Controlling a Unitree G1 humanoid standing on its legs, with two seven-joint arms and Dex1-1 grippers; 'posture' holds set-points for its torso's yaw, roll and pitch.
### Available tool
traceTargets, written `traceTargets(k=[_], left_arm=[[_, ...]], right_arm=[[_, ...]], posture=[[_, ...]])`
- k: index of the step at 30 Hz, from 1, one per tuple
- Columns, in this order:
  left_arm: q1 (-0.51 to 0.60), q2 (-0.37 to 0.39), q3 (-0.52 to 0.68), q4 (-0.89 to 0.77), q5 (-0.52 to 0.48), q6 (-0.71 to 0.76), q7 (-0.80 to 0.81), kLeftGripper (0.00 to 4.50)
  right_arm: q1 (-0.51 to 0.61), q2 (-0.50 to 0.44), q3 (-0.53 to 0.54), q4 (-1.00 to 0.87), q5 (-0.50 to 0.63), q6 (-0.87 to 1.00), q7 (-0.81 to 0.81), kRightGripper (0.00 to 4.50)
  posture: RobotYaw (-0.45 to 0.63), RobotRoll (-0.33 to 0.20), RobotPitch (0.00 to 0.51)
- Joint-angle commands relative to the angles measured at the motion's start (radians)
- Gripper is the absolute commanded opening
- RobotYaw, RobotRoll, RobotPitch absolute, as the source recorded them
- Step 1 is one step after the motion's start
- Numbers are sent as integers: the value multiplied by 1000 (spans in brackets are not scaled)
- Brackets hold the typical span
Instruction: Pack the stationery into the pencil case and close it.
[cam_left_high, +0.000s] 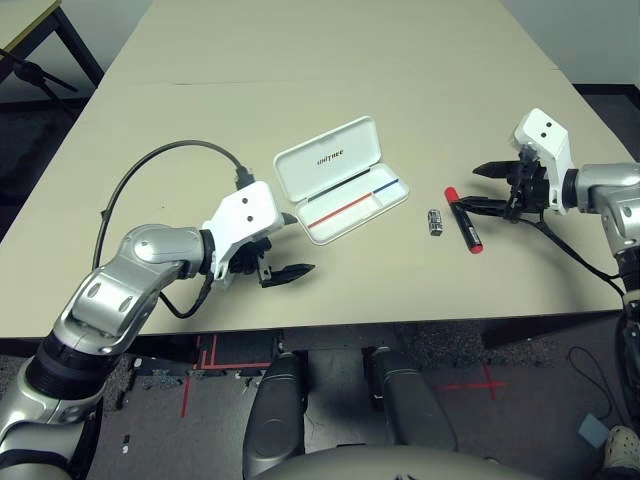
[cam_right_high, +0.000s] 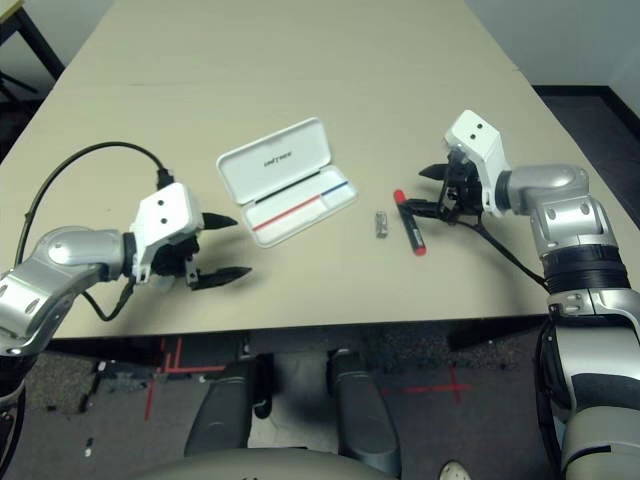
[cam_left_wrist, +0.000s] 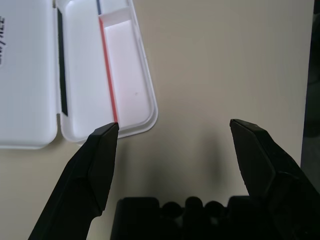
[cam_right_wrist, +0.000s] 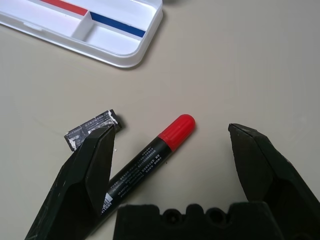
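Note:
The white pencil case lies open mid-table, lid flat at the back, and its tray shows a red-blue line. To its right lie a small eraser in a dark printed sleeve and a marker with a black body and red cap. My right gripper hovers open just right of the marker; in the right wrist view the marker's red cap lies between its spread fingers. My left gripper is open, holding nothing, in front of and left of the case's near corner.
The beige table stretches far back behind the case. A black cable loops over the table by my left arm. The front edge runs just below my left gripper. Another table's corner stands at the far left.

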Motion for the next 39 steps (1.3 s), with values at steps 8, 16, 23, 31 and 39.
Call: traceTargets(k=[8,16,23,31,39], left_arm=[[-111,-87,-148,137,112,-28,-30,4474],[-170,-153,-186,231,155,-50,-56,4474],[-183,-171,-205,290,187,-57,-85,4474],[-190,-186,-229,308,215,-53,-122,4474],[-212,-187,-251,347,247,-49,-150,3144]], right_arm=[[31,-18,-5,-23,-10,-3,-7,4500],[48,-24,-14,-44,-7,3,-21,4500],[60,-23,-18,-56,-5,6,-39,4500],[58,-19,-19,-51,-5,1,-56,4500],[61,-15,-24,-53,-4,-3,-80,4500]], posture=[[-12,0,167],[-29,0,169],[-37,0,171],[-42,0,172],[-52,0,173]])
